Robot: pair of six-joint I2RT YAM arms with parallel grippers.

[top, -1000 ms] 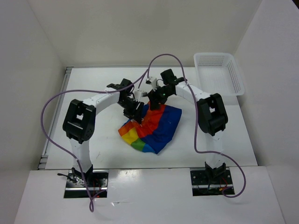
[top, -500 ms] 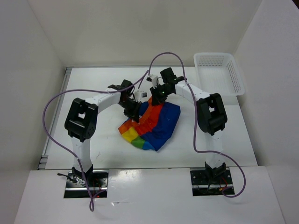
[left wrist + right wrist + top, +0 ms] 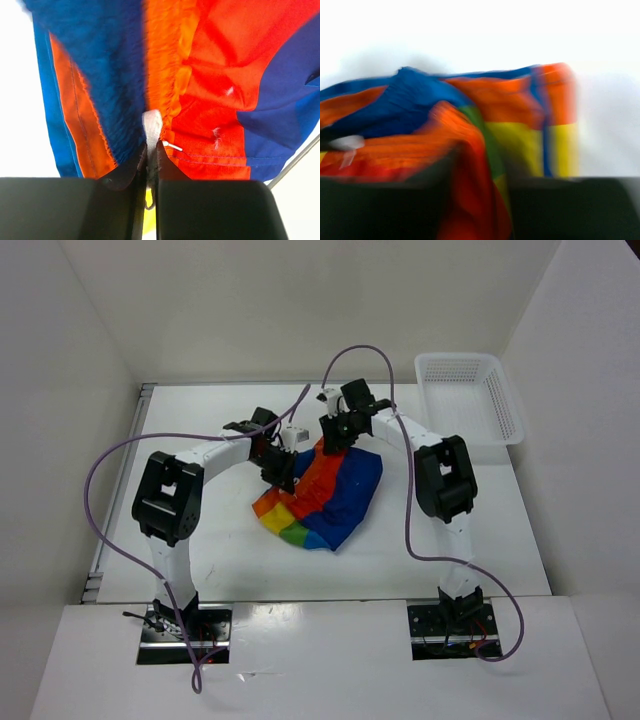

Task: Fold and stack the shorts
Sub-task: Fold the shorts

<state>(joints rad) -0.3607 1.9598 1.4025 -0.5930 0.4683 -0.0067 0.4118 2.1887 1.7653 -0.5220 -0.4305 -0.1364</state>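
The rainbow-striped shorts [image 3: 325,495] lie bunched in the middle of the table. My left gripper [image 3: 280,468] is at their left upper edge; in the left wrist view it [image 3: 151,150] is shut on the gathered waistband [image 3: 160,75], with the white drawstring [image 3: 151,122] between the fingers. My right gripper [image 3: 336,440] is at the shorts' far edge; in the blurred right wrist view it [image 3: 480,165] is partly open over a fold of red and orange cloth [image 3: 470,150].
A white plastic mesh basket [image 3: 470,395] stands at the back right of the table. White walls enclose the table at the left, back and right. Purple cables loop above both arms.
Both grippers have moved toward the far side of the table, dragging the shorts' upper edge with them. The shorts have shifted a little away from the near edge.
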